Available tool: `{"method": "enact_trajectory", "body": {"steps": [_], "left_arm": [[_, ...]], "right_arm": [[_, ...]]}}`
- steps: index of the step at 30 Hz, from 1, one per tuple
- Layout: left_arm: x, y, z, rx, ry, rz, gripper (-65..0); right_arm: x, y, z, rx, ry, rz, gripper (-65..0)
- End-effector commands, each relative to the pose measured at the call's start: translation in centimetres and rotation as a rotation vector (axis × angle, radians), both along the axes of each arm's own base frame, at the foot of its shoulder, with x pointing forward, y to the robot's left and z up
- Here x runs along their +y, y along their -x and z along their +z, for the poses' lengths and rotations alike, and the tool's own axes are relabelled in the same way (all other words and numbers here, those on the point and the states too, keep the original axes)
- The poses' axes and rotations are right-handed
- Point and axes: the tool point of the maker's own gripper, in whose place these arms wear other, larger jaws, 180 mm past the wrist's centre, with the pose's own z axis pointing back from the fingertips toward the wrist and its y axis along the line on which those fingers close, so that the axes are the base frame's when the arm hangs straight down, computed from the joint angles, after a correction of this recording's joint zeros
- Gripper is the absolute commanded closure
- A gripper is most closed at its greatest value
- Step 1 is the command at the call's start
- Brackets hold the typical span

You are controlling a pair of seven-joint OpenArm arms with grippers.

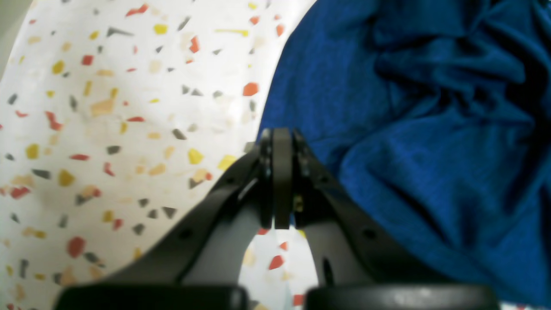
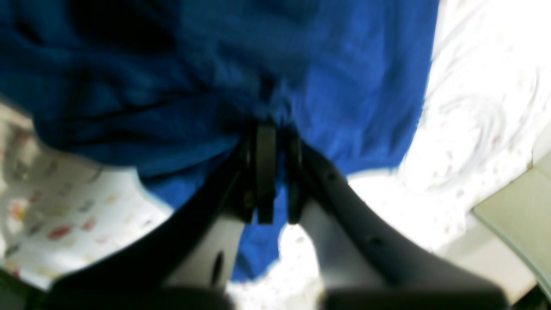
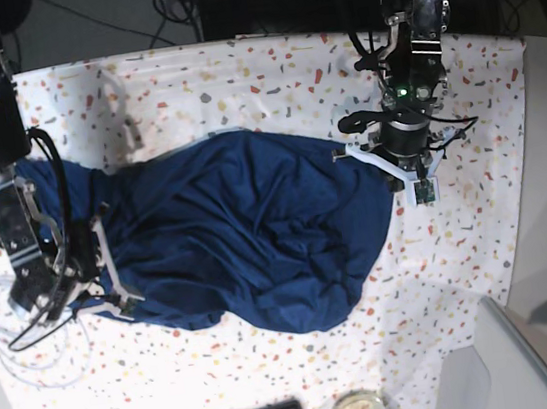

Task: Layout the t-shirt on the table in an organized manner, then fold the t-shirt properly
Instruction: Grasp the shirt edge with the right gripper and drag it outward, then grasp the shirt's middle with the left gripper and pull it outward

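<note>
Navy t-shirt (image 1: 409, 129) lies rumpled on the speckled table (image 1: 107, 129) in left wrist view; left gripper (image 1: 282, 142) is shut w/ nothing in it, tips right beside the cloth edge. Right wrist view is blurry, but right gripper (image 2: 273, 129) looks pinched on a bunch of fabric. Base view: arms low at opposite sides of the heap, wrists angled down. IMO pull the edges apart slowly, keep the cloth near the table so it spreads flat.

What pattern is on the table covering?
White with small red, yellow and grey flecks on the table; the left wrist view shows it best.
</note>
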Motion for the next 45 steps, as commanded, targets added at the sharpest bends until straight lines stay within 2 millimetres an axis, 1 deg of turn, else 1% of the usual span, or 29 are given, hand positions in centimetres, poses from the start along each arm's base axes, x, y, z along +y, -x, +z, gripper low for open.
{"method": "enact_trajectory", "body": {"steps": [1,2,3,4,5,6,7,9,10,11,13,15,17,19,23,24,25,26,27,30,31,33,35,37,39,40,42,45], "left_arm": [[0.7,-0.3,0.9,-0.035,-0.023,0.0,0.0],[1.0,0.0,0.7,-0.028,-0.029,-0.002,0.0],[1.2,0.4,0.5,-0.019,-0.037,-0.004,0.0],[1.5,0.8,0.3,-0.009,-0.043,-0.005,0.0],[1.6,1.1,0.1,-0.002,-0.047,-0.006,0.0],[1.7,1.3,0.0,0.003,-0.049,-0.006,0.0],[1.8,1.5,-0.3,0.012,-0.049,-0.006,0.0],[1.8,1.7,-0.4,0.017,-0.05,-0.005,0.0],[1.7,1.7,-0.4,0.017,-0.047,-0.005,0.0],[1.5,1.5,-0.4,0.014,-0.044,-0.009,0.0],[1.2,1.1,-0.2,0.006,-0.042,-0.012,0.0],[0.9,0.4,0.2,-0.011,-0.034,-0.012,0.0],[0.4,-0.2,0.5,-0.025,-0.024,-0.01,0.0],[0.2,-0.4,0.7,-0.031,-0.019,-0.009,0.0],[0.0,-0.6,0.8,-0.035,-0.013,-0.007,0.0],[0.0,-0.6,0.7,-0.034,-0.015,-0.008,0.0],[0.0,-0.6,0.7,-0.034,-0.015,-0.008,0.0],[0.1,-0.5,0.7,-0.033,-0.018,-0.009,0.0],[0.1,-0.5,0.7,-0.033,-0.019,-0.009,0.0],[0.3,-0.2,0.1,-0.014,-0.023,-0.006,0.0],[0.4,-0.2,-0.2,-0.007,-0.024,-0.005,0.0],[0.5,-0.1,-0.5,0.002,-0.025,-0.003,0.0],[0.4,-0.1,-0.7,0.007,-0.023,-0.001,0.0],[0.4,-0.2,-0.6,0.005,-0.023,-0.001,0.0],[0.2,-0.3,-0.6,0.001,-0.016,-0.002,0.0],[-0.2,-0.5,-0.5,-0.004,-0.006,-0.005,0.0],[-2.2,-1.5,-0.2,-0.016,0.004,-0.049,0.0],[-4.3,-2.2,-1.5,0.013,0.0,-0.107,0.0]], "right_arm": [[-0.7,-2.0,1.5,-0.046,0.006,-0.012,-10.5],[-1.1,-2.2,1.7,-0.048,0.011,-0.019,-16.7],[-1.2,-2.3,2.0,-0.056,0.015,-0.017,-24.2],[-1.5,-2.4,2.8,-0.081,0.02,-0.025,-31.7],[-2.6,-1.4,3.1,-0.088,0.031,-0.056,-38.0],[-3.2,-0.8,3.8,-0.116,0.023,-0.087,-41.9],[-3.0,0.1,4.6,-0.154,-0.005,-0.113,-44.0],[-2.5,2.4,5.6,-0.221,-0.067,-0.174,-43.8],[-2.1,3.5,5.8,-0.24,-0.093,-0.198,-43.8],[-1.6,4.7,5.7,-0.243,-0.118,-0.224,-43.8],[0.0,6.4,4.8,-0.222,-0.161,-0.242,-43.8],[1.6,7.8,3.3,-0.171,-0.2,-0.254,-43.8],[2.5,8.2,1.8,-0.127,-0.229,-0.266,-43.8],[3.1,7.6,0.9,-0.121,-0.27,-0.27,-43.8],[3.7,7.4,-1.3,-0.075,-0.313,-0.283,-43.7],[3.4,7.2,-1.7,-0.079,-0.316,-0.315,-42.8],[3.4,7.0,-1.7,-0.089,-0.323,-0.333,-40.4],[3.4,6.8,-1.7,-0.1,-0.331,-0.341,-35.6],[3.5,6.7,-1.7,-0.104,-0.333,-0.342,-29.0],[3.6,6.7,-1.7,-0.105,-0.338,-0.35,-5.9],[3.6,6.7,-1.7,-0.105,-0.338,-0.35,0.0],[3.6,7.0,-1.7,-0.104,-0.336,-0.35,-0.5],[3.0,7.9,-1.2,-0.103,-0.304,-0.349,-0.2],[2.4,9.3,-0.1,-0.103,-0.255,-0.345,0.0],[1.8,10.9,1.5,-0.12,-0.212,-0.335,0.0],[1.7,11.7,2.0,-0.123,-0.199,-0.333,0.0],[0.9,13.4,2.9,-0.121,-0.155,-0.315,0.0],[0.3,15.8,3.1,-0.075,-0.102,-0.276,0.0]]}}
